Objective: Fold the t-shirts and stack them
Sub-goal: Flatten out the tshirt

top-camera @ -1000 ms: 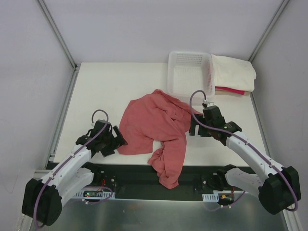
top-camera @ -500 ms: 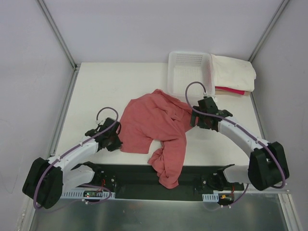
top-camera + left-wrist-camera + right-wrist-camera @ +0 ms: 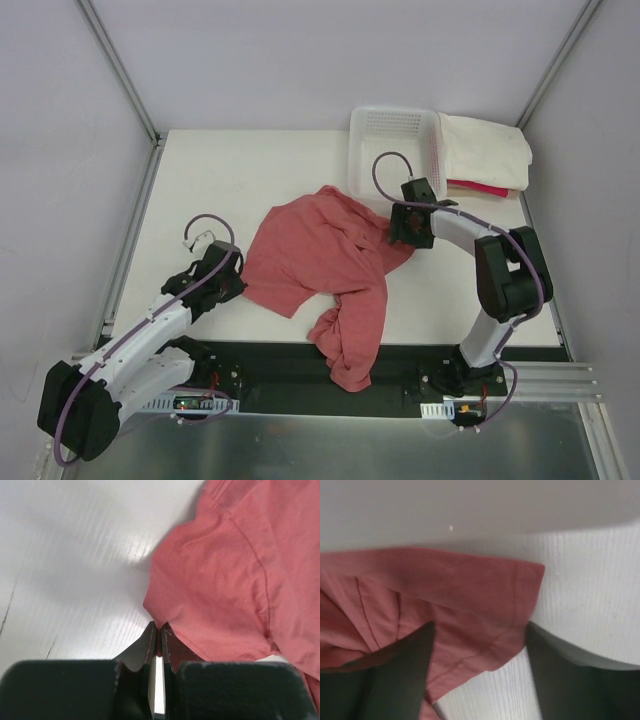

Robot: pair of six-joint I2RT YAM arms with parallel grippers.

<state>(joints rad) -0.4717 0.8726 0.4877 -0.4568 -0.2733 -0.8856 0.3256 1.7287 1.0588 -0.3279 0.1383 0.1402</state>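
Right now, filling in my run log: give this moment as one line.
left gripper: shut on salmon shirt | right gripper: open astride its hem | cream shirt: folded on pink shirt by basket

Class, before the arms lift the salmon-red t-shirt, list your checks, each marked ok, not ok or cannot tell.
1. Left gripper shut on an edge of the salmon-red cloth t-shirt: ok.
2. Right gripper shut on its sleeve: not ok, jaws open astride the hem.
3. T-shirt wholly on the white table: not ok, part overhangs the near edge.
4. T-shirt clear of the white plastic lattice basket: cannot tell.
5. Folded cream-white t-shirt out of the way: ok.
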